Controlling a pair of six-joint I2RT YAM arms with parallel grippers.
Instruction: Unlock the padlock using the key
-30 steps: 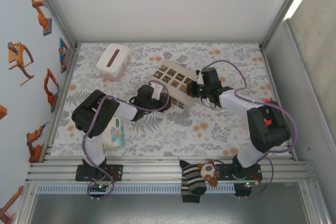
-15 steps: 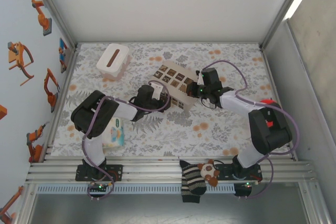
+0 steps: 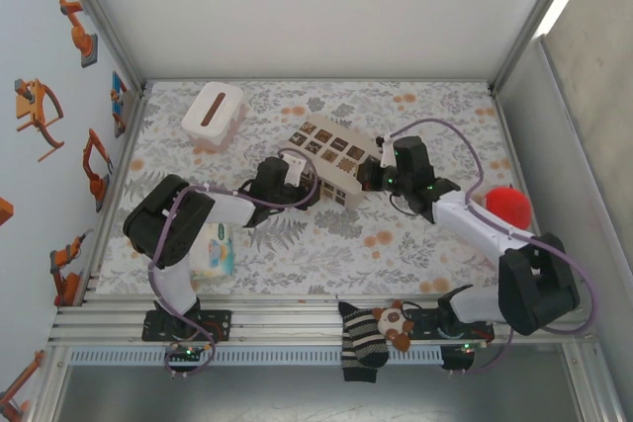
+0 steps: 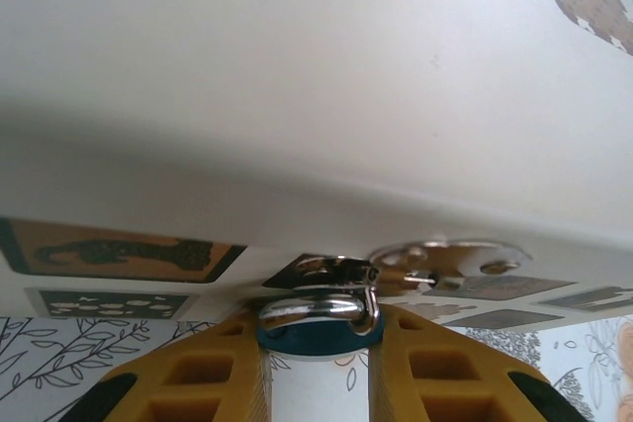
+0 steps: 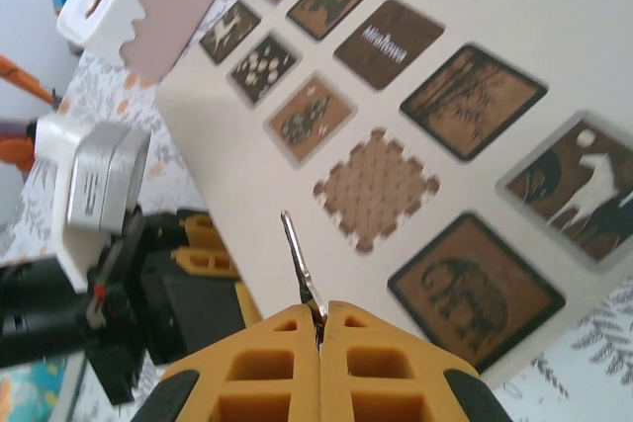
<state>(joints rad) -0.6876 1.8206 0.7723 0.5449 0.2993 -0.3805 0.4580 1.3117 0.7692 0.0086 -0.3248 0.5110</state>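
Padlock (image 4: 318, 315) between left pincer (image 4: 318, 368) jaws

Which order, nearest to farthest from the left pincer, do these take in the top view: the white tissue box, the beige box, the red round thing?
1. beige box, mid-table, right at the left pincer.
2. white tissue box, toward the far left corner.
3. red round thing, on the right side of the table.
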